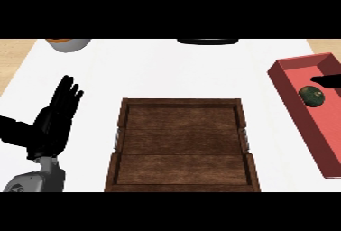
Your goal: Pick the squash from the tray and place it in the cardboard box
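Two containers sit on the white surface (pixel 173 67): a red box (pixel 293 97) running along the right side of the frame, and a brown, wood-toned tray (pixel 181 180) in the lower middle. The squash (pixel 311 96), small, round and dark green, lies inside the red box near its upper end, so it has already been moved out of the tray. The tray shows nothing but its bare floor and low walls; it reads as the place the squash was picked from, set close to the cardboard box so the carry across was short.

At the right edge, just above the squash, a dark pointed shape comes in; this is probably a fingertip of the right hand (pixel 328 81), but so little shows that I cannot tell how it is set or whether it touches the squash. If it is that hand, it is the nearer one and the natural one to have placed the squash.

The left hand (pixel 54 119) stands at the left of the frame with fingers straight and spread, pointing up, well apart from the box and holding nothing. It appears to be resting.

At the top edge, a grey bowl (pixel 66 44) with something orange in it sits upper left, and a dark object (pixel 208 41) is cut off at upper middle.
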